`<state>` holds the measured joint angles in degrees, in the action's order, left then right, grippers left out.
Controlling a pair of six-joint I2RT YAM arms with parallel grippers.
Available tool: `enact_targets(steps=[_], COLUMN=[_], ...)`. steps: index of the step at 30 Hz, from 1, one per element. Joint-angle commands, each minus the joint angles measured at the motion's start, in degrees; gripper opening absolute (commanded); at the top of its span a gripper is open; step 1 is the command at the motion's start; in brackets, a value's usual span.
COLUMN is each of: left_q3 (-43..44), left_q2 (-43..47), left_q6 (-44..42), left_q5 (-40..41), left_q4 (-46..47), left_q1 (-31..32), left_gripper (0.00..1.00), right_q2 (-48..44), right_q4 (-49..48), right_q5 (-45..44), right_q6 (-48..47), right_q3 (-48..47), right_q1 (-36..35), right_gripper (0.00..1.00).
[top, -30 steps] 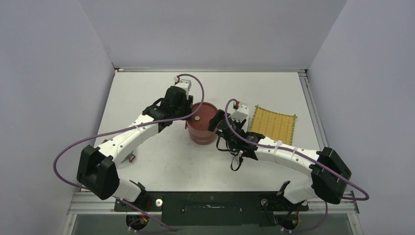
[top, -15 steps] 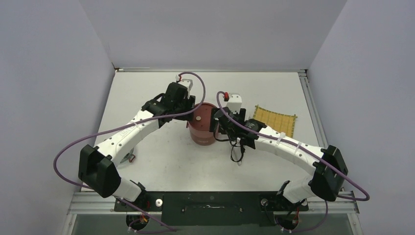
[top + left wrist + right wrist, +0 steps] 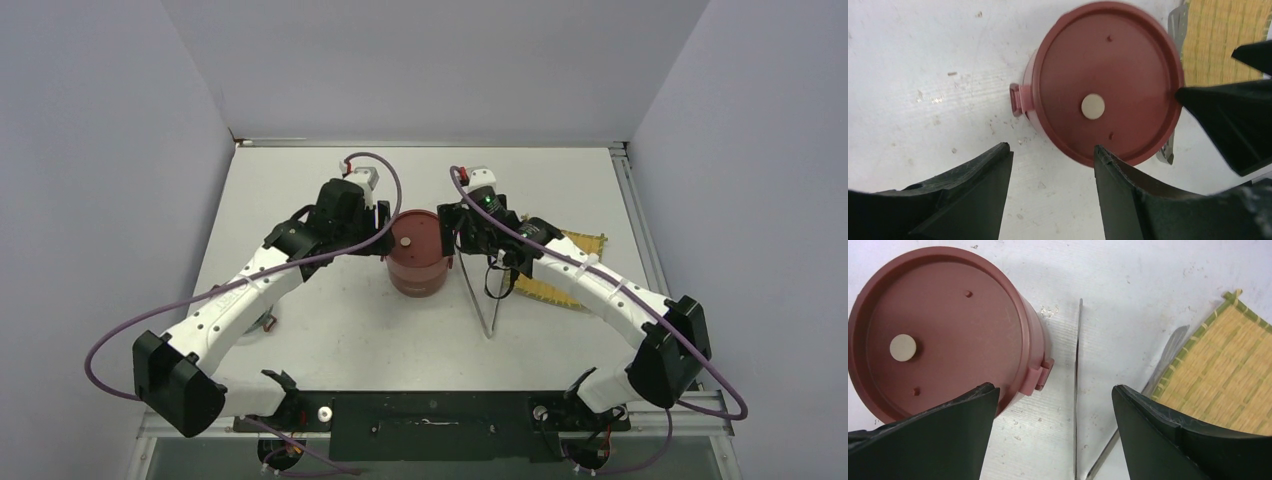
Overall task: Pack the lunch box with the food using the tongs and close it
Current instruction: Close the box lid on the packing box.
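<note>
Both arms have drawn back from the lunch box (image 3: 416, 250), the left pincer (image 3: 1050, 150) and right pincer (image 3: 1054, 387) parted and empty on either side of it, as it stands lidded mid-worktop (image 3: 330, 330) with the tongs (image 3: 1168, 352) lying just to its right and no food in sight, so packing looks finished.

A round dark-red lidded lunch box (image 3: 416, 258) stands mid-table (image 3: 300, 180). The left pincer (image 3: 381, 231) hangs just left of it and the right pincer (image 3: 448, 235) just right. Thin silver tongs (image 3: 477, 300) lie near-right, beside a yellow woven mat (image 3: 548, 290).
</note>
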<state>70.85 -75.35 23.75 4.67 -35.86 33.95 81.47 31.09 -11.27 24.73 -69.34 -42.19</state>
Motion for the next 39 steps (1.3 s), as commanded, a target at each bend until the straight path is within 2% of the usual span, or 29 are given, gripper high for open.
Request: enact_targets(steps=[1,9,13,24,27,34,39], left_q3=[-6.88,-12.83,-14.46,-24.66,-27.31,-31.32,-31.63], left_q2=[3.24,5.68,5.36,6.16,5.74,4.62,2.83], left_q6=[7.0,12.87,13.8,16.29,16.78,16.53,15.0], left_q5=[-4.6,-8.05,-9.36,-10.63,-10.48,-5.91,0.17], left_q4=[6.79,15.08,16.42,17.39,18.47,18.1,14.45], left_q1=[-0.51,-2.62,-3.45,-3.46,-3.46,-3.33,-1.33], left_gripper=[0.58,0.58,0.56,0.41,0.38,0.29,0.27], right_q2=[2.35,6.73,8.65,8.86,9.01,9.15,8.76], right_q4=[-5.67,-11.7,-13.04,-12.79,-12.66,-12.85,-13.62], right_q5=[5.92,20.95,23.89,21.79,21.06,19.45,18.98], right_q6=[-6.47,-8.21,-8.31,-8.0,-7.53,-5.15,-3.58], right_q3=[-4.12,-5.13,-5.17,-1.01,0.36,3.28,5.79], right_q1=[1.61,8.59,9.57,9.89,9.93,9.94,9.85], right_gripper=[0.86,0.81,0.79,0.7,0.65,0.55,0.5])
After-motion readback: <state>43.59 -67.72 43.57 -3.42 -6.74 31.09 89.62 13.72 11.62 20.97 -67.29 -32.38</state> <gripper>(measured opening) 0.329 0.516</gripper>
